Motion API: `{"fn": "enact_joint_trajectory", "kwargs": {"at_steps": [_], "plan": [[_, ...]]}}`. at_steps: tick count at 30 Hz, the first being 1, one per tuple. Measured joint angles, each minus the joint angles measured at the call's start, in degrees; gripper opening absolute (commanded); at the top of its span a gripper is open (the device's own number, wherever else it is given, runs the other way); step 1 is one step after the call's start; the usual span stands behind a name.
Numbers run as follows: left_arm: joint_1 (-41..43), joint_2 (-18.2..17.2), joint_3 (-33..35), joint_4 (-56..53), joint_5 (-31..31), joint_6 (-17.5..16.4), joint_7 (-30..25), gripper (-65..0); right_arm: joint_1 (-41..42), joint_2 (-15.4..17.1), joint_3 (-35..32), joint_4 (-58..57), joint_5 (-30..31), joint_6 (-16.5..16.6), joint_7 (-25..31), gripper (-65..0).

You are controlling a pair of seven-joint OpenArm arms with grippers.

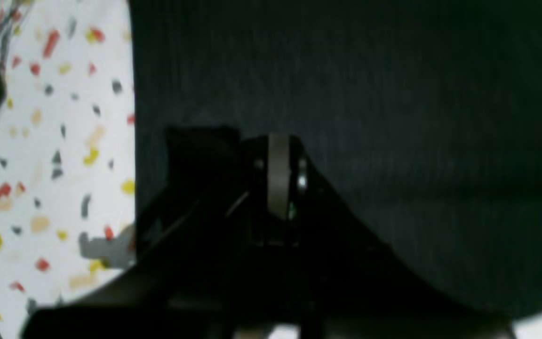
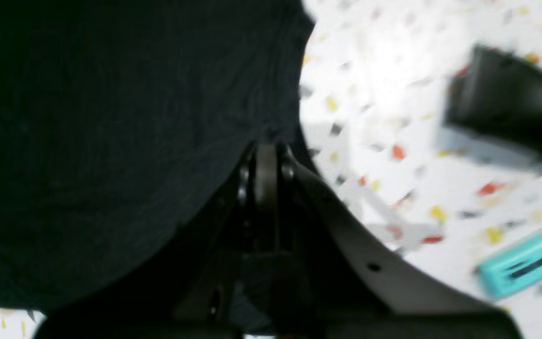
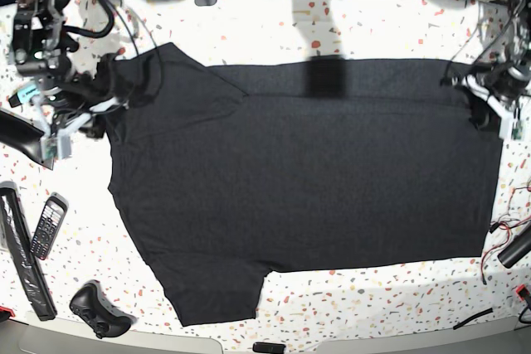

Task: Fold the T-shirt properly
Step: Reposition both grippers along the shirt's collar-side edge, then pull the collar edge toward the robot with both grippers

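Your T-shirt lies spread flat, plain black side up, across the middle of the speckled bench. No print, label or readable writing shows on it. Your left tool is closed at the shirt's hem edge, on the base view's right; whether cloth is pinched, I cannot tell. Your right tool is closed at the opposite edge, near the upper sleeve. A phone and a game controller lie off the shirt; their markings are unreadable.
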Motion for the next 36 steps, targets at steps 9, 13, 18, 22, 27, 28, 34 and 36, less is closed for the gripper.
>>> {"fn": "enact_joint_trajectory", "kwargs": {"at_steps": [9, 13, 18, 22, 27, 28, 34, 36], "plan": [[-0.79, 0.96, -0.02, -5.53, -2.03, -0.72, 1.95, -65.0, -0.02, -0.63, -0.02, -6.6, -0.2, 1.55, 0.02, -65.0], [-0.66, 1.2, -0.11, -9.66, -4.39, -6.12, 0.92, -65.0, -0.26, -2.93, 0.04, -8.81, -0.94, 6.03, 0.63, -65.0], [-0.59, 1.79, -0.42, -9.49, -4.57, -7.02, 3.85, -65.0, -0.96, -5.16, 0.04, -8.96, -7.13, 10.12, 1.68, -65.0], [3.58, 1.86, -0.35, -5.53, -4.94, -7.69, 4.11, -65.0, -5.11, -3.98, 0.09, -7.43, -8.07, 12.94, 4.26, -65.0], [9.22, 2.08, -0.28, 0.31, -4.31, -8.15, 5.46, -65.0, -9.57, -3.85, 0.2, -5.07, -8.04, 13.14, 4.68, -65.0], [9.86, 2.08, -0.28, 0.74, -3.37, -8.17, 5.33, -65.0, -10.47, -3.89, 0.5, -4.66, -8.02, 13.14, 4.68, -65.0], [12.66, 2.08, -2.75, 1.07, -1.01, -8.61, 3.98, -65.0, -15.76, -3.89, 7.72, -2.6, -8.04, 13.51, 4.7, -65.0], [13.68, 2.1, -4.5, 1.07, -0.92, -8.9, 4.04, -65.0, -17.18, -3.87, 9.92, -2.21, -8.26, 13.66, 4.66, -65.0]]}}
